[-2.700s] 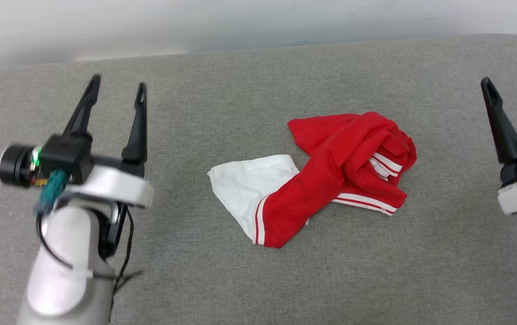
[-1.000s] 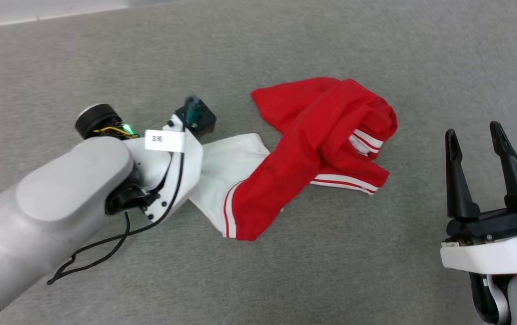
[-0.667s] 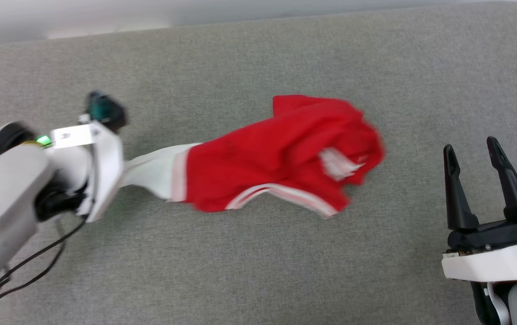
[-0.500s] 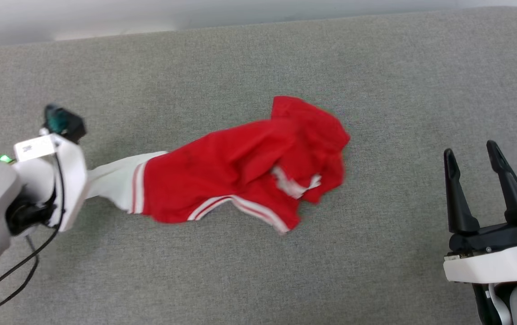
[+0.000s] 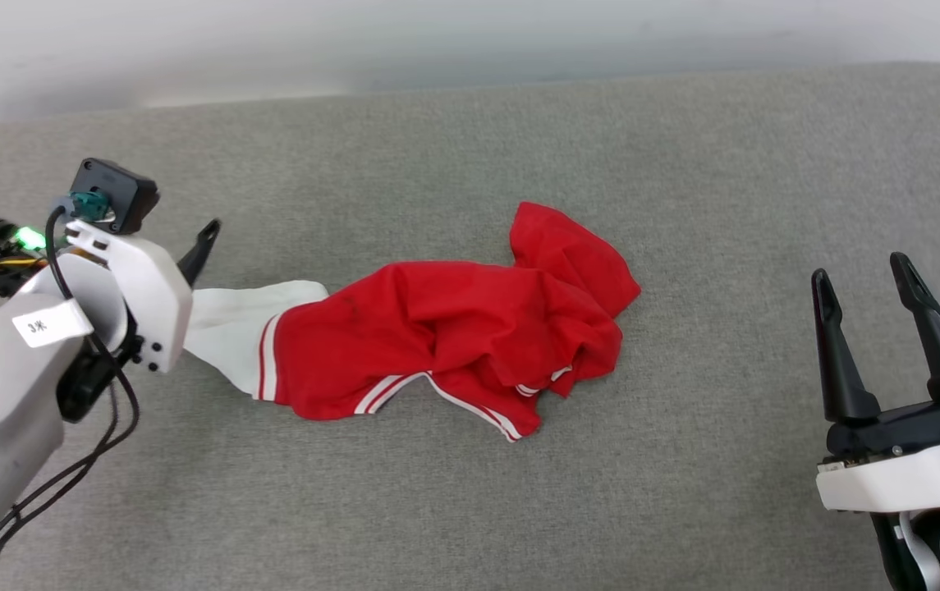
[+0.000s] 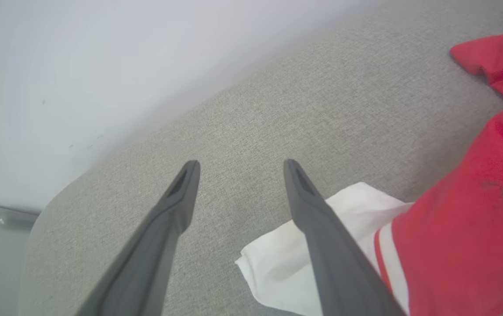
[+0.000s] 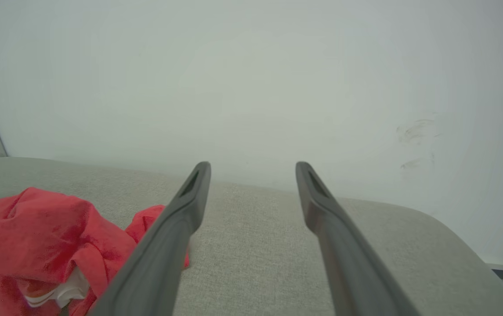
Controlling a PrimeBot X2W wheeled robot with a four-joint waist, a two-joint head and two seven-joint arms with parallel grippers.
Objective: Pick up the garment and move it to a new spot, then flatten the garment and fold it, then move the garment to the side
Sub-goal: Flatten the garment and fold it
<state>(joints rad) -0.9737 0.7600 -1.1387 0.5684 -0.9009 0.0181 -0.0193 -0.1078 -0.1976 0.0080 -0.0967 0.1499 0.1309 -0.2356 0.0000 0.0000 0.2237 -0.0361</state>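
While the left pincer (image 6: 241, 164) gapes, the garment (image 5: 453, 328) lies crumpled.

Bright, diffuse, even light; faint soft shadow under the garment (image 5: 453, 328). Head view sharp (wrist views bowed at edges).

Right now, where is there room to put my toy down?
Bare gray surface: the near strip between the garment and the robot, the gap between the garment and the right end effector, and the far strip by the wall. Crowded at the left, where the left end effector sits by the white sleeve.
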